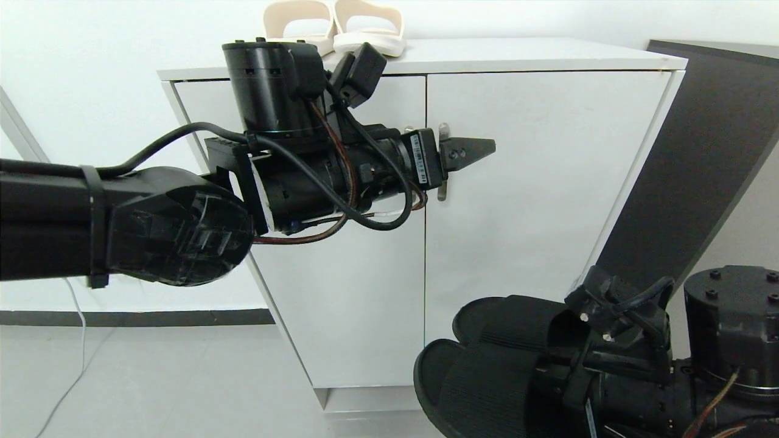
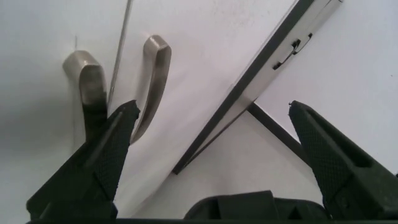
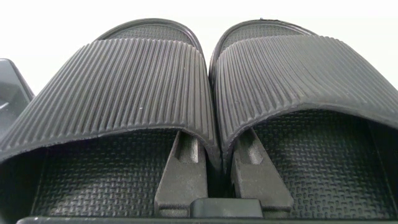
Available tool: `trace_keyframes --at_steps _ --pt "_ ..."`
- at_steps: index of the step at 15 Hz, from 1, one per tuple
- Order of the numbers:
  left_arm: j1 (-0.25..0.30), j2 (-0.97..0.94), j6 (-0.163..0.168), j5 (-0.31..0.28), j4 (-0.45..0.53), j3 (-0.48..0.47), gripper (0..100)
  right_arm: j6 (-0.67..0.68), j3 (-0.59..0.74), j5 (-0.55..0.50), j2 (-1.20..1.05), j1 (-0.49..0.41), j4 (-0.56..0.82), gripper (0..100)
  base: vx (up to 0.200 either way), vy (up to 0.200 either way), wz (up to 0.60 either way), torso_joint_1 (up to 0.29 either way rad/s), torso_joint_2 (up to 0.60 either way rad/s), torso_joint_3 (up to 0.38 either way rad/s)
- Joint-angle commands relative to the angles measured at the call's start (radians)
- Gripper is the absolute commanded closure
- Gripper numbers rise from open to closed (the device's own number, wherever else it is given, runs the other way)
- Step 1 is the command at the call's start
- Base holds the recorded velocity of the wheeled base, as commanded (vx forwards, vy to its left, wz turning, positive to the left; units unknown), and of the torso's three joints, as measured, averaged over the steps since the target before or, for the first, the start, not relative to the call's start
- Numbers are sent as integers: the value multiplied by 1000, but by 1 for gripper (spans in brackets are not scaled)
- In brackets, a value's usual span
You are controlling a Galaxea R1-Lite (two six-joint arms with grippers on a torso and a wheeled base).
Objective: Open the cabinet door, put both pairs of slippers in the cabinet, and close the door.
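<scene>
White two-door cabinet [image 1: 535, 182] stands closed, with cream slippers [image 1: 335, 24] on top. The left end effector [image 2: 208, 121], fingers spread apart, should straddle one curved metal handle [image 2: 154, 74], clamp firmly and pull along the hinge arc. The right end effector [image 3: 219, 171] grips black ribbed slippers [image 3: 149, 81]. The small white wrist label [image 1: 417, 159] is unreadable.

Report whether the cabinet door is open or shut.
Shut: both cabinet doors lie flush, a thin seam between them by the handles.

Left gripper [image 2: 212, 106] raised, jaws apart; right gripper [image 3: 219, 163] low, jaws clamped
</scene>
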Motion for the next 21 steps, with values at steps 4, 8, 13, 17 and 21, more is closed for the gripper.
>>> trace_keyframes --at_steps 4,8,13,17,21 --pt "8 63 0 44 2 -52 0 -2 1 -3 0 6 0 100 0 0 0 0 0 0" --pt "8 97 0 47 -1 -66 0 0 1 -1 0 6 0 100 0 0 0 0 0 0" --pt "7 98 -6 44 -1 -69 100 -2 10 -1 2 8 0 100 0 0 0 0 0 0" --pt "7 48 -17 42 -4 -2 100 -2 10 -1 -4 6 -2 100 0 0 0 0 0 0" --pt "-35 -37 -15 38 -12 83 100 -25 35 45 -33 9 0 100 0 0 0 0 0 0"
